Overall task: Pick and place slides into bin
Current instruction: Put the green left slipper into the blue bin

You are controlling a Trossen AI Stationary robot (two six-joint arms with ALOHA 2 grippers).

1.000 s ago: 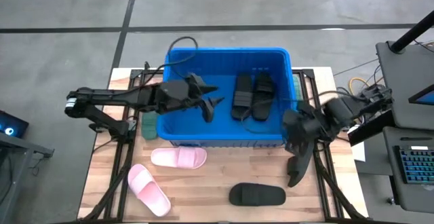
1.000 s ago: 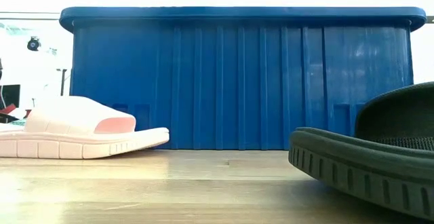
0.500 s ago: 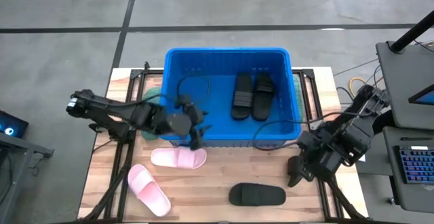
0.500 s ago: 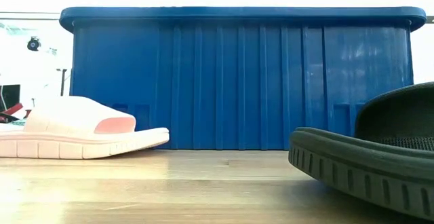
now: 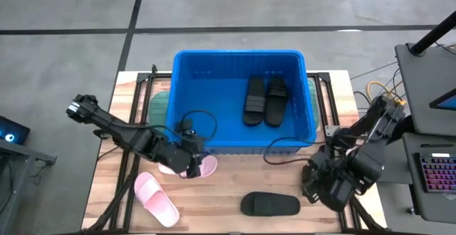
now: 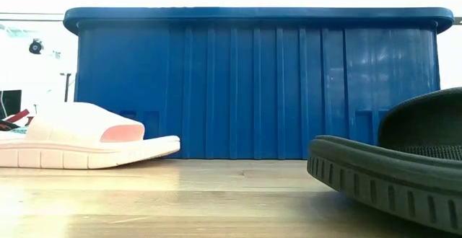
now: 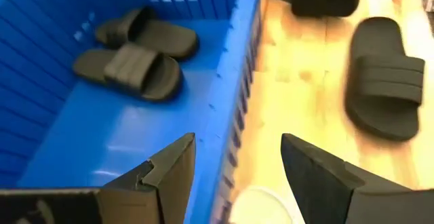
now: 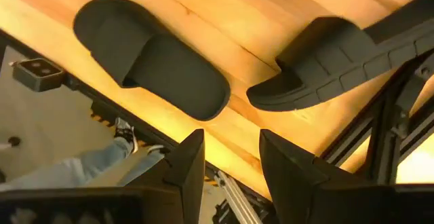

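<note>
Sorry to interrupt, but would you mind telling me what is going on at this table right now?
The robot is clearing slides off the table into the blue bin. Two black slides already lie inside. The left claw is open, high over a pink slide in front of the bin, gripping nothing. The right claw, empty and open, hangs by the table's right front edge near a black slide. Another pink slide waits at the front left.
</note>
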